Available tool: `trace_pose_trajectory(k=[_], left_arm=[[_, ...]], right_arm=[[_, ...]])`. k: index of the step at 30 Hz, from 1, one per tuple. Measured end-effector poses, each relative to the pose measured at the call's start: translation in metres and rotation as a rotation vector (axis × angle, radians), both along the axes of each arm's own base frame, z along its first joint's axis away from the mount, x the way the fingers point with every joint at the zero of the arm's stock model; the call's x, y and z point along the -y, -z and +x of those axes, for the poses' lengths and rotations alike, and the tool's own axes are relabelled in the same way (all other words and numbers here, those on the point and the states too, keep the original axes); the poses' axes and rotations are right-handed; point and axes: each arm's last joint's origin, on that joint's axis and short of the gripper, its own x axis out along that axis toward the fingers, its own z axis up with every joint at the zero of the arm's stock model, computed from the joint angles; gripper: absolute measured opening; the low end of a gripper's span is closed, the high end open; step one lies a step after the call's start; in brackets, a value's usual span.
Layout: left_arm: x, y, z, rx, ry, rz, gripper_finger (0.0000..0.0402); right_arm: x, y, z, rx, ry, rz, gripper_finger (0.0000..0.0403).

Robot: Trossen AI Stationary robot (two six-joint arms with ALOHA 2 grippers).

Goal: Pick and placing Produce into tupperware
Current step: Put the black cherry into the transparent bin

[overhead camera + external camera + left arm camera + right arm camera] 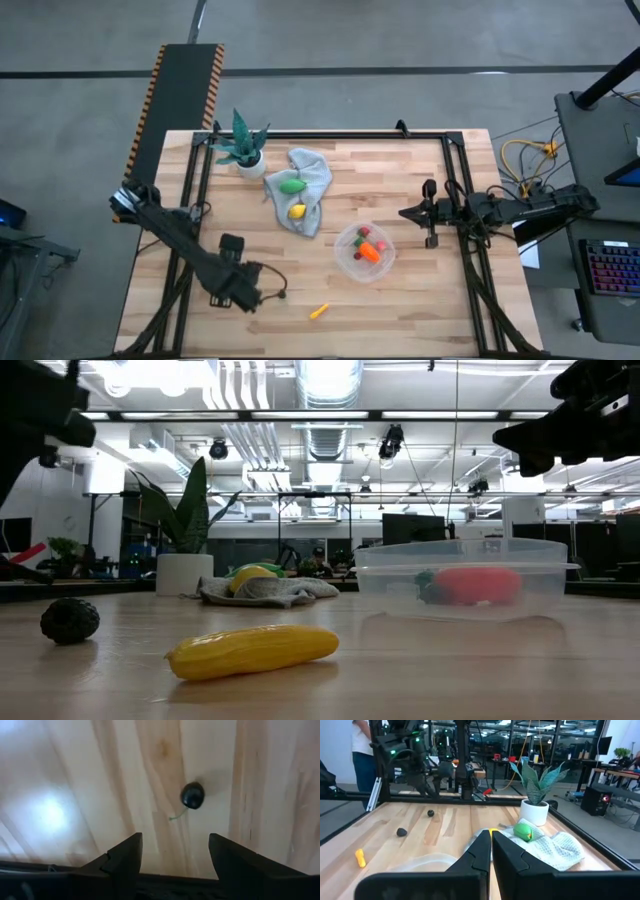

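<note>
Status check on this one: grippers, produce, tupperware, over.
Left gripper open, above dark berry. Right gripper shut, empty, beside tupperware. Carrot inside; lemon, green piece on cloth; yellow sliver loose. Nothing blocking.

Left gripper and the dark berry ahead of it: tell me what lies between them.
Nothing but bare wood. In the left wrist view the left gripper is open, and the dark berry lies beyond its fingertips with only table between.

Pale wood worktop [400,300], grey cloth [312,172], green piece [292,186], yellow lemon [296,211], clear tupperware [346,264], orange carrot [371,254], black-and-orange striped ramp edge [153,90].
</note>
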Motion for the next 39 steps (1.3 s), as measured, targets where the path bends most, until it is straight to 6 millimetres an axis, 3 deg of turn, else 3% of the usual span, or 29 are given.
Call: trace_pose_trajectory(k=[13, 27, 39], left_arm=[[0.023, 0.04, 0.009, -0.058, 0.068, 0.046, 0.0215], [0.018, 0.065, 0.002, -0.033, 0.086, 0.056, 0.0215], [0.015, 0.071, -0.001, -0.04, 0.131, 0.045, 0.0215]], right_arm=[[0.0, 0.0, 0.0, -0.004, 0.001, -0.029, 0.0009], [0.0, 0.0, 0.0, -0.006, 0.003, -0.07, 0.0009], [0.0, 0.0, 0.0, -0.006, 0.003, -0.07, 0.0009]])
